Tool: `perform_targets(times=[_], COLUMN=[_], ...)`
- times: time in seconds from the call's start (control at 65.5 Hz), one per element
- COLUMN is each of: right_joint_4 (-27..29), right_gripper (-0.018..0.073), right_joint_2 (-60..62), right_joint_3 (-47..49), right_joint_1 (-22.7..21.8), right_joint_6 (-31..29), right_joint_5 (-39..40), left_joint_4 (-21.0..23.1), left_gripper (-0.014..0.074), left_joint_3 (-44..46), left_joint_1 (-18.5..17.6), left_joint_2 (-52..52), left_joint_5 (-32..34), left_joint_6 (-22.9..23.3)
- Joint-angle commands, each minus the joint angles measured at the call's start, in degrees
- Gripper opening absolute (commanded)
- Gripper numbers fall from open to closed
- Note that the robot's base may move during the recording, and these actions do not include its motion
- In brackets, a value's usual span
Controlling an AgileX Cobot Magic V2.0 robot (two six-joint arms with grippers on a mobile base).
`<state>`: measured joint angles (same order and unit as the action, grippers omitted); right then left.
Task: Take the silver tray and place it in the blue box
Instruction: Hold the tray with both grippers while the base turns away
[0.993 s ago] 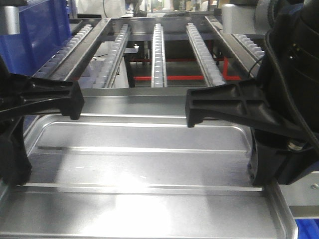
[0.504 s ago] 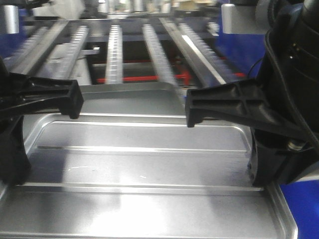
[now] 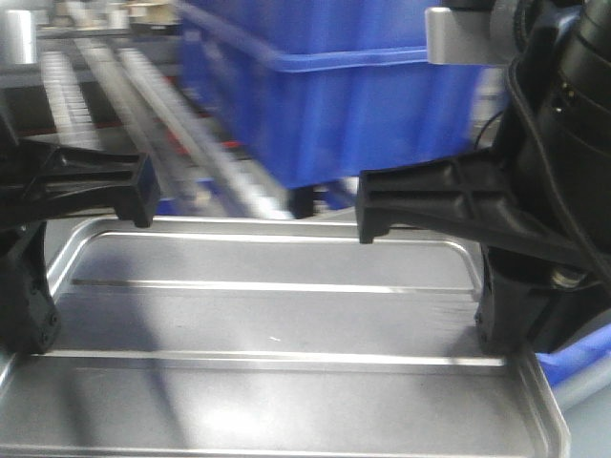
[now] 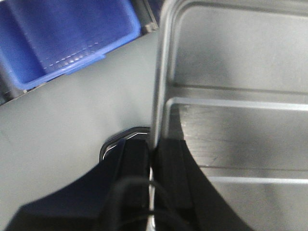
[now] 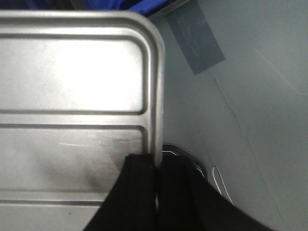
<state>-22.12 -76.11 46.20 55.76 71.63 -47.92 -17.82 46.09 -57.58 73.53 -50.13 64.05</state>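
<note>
Silver tray (image 3: pixel 277 324) sits level between our two arms, apparently carried above the grey floor (image 4: pixel 57 120) that shows beneath it in the wrist views. The blue box (image 3: pixel 353 95) stands beyond its far rim, toward the right, so the tray is not in the box yet. Our left gripper (image 4: pixel 151 161) is clamped on the tray's left rim, one finger inside the lip and one outside, and our right gripper (image 5: pixel 156 171) pinches the right rim the same way. We judge the main risk to be the hold itself. Each grip is a narrow pinch on a thin, smooth metal edge, so if one arm leads or lifts more than the other, the tray could twist, slide through the fingers and drop on one side. The second risk is height: the box wall looks tall and has a thick lip, and a far rim carried too low would strike it and lever the tray loose. The tray is polished sheet metal, shallow, with rounded corners, a raised rim, two long straight ridges across its floor and faint scratches catching the light. The box is bright blue plastic, blurred here; the gripper fingers are matte black and angular.
</note>
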Motion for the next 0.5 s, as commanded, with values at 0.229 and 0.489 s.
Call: perform_targets(times=[0.229, 0.489], right_joint_4=[-1.32, -1.32], right_gripper=[0.0053, 0.0053], right_joint_2=[1.38, 1.38], right_joint_3=[1.61, 1.61], right_joint_1=[0.15, 0.15], right_joint_6=[-0.3, -0.3], right_joint_5=[4.02, 4.02], left_joint_4=[0.42, 0.42], left_gripper=[-0.0014, -0.0014], left_joint_3=[1.61, 1.61], left_joint_1=[-0.72, -0.72], left_joint_2=[-1.6, -1.6], left_joint_5=[4.0, 4.0], left_joint_6=[0.67, 0.67])
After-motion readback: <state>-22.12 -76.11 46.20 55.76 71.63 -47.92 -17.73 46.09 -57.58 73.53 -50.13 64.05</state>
